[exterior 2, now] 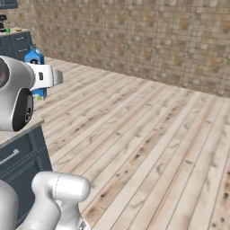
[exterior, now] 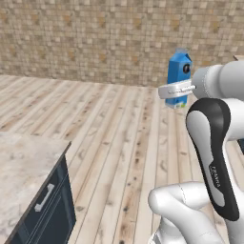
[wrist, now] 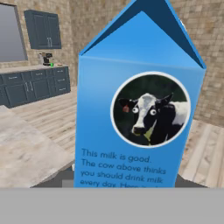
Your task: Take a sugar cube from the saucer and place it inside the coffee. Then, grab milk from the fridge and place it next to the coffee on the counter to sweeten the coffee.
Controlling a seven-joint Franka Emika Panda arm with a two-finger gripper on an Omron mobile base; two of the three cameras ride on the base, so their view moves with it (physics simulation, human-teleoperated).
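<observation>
Close against the hand camera stands the milk [wrist: 140, 113], an upright blue carton with a gabled top and a round cow picture on its front, and the gripper [exterior: 180, 97] is pinching it on both sides, holding it up in the air over the plank floor [exterior: 119, 143]. Beside the robot's base a corner of the beige marbled surface [exterior: 24, 167] shows above dark blue cabinets [exterior: 47, 209]. Farther off, past the carton, a tan tiled wall [exterior: 95, 38] closes the room, and a distant run of dark blue cabinets [wrist: 35, 83] carries a small black coffee machine [wrist: 45, 58].
</observation>
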